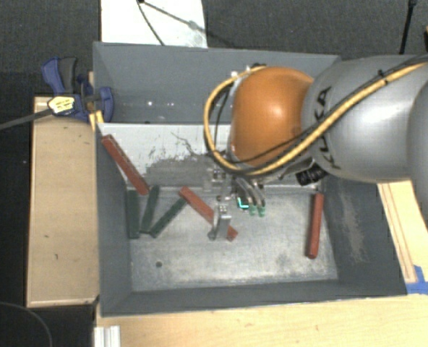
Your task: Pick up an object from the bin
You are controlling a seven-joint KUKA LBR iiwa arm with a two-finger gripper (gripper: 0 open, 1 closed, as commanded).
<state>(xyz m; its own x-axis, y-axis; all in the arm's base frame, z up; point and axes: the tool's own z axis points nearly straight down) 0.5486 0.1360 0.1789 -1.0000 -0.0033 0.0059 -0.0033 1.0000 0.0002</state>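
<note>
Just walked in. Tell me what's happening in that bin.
The arm reaches into the grey bin from the right. Its pincer is down at the middle, right at a reddish-brown stick lying slantwise on the floor. To the left lie dark green sticks; a second reddish stick leans at the left wall, a third reddish stick lies at the right.

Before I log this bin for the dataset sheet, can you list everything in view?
red-brown bars: 3; one leaning along the left wall, one mid-floor, one against the right wall
dark green bars: 3; grouped on the floor's left
bin: 1, grey metal
arm: 1, silver-grey, entering from the right
orange cover: 1, on the wrist
cables: yellow and black, looped round the cover
jaws: grey, low over the mid-floor red-brown bar
</note>
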